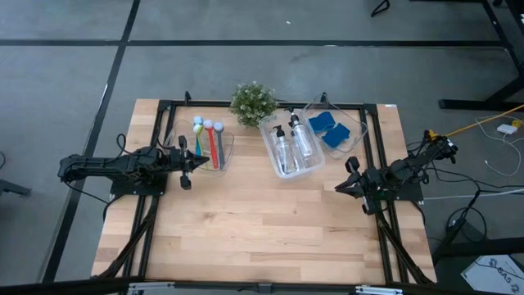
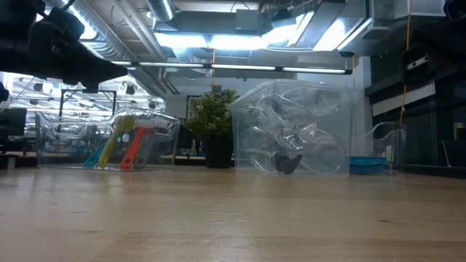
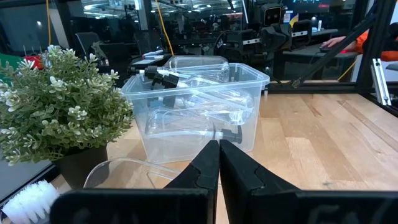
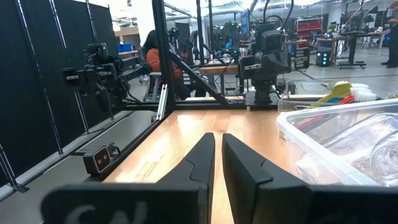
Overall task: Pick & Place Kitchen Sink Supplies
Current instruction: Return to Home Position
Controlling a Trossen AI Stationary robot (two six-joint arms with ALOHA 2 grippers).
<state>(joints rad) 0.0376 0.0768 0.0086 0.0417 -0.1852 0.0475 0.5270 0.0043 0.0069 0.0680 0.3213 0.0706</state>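
Evidently the sorting is all but finished: none of the sink supplies lies loose on the tabletop (image 1: 246, 238), and its front stretch shows only wood. Midway back, the left claw (image 1: 190, 166), fingers pressed together on nothing, hangs just beside the left bin (image 1: 232, 143). The right claw (image 1: 342, 187), likewise pressed together and empty, sits near the tabletop's right edge, apart from the bins. Behind them, the left bin holds the brushes (image 1: 210, 141), red, blue and yellow-green among them, laid side by side with their heads at the far end. The middle bin (image 1: 268, 147) holds two pump bottles (image 1: 293, 141) lying down, and the right bin (image 1: 359, 131) holds the blue sponges (image 1: 329, 129). Farthest back, a plant (image 1: 252, 102) stands between the left and middle bins. By the look of it, every item is placed, and only settling the arms at rest remains.
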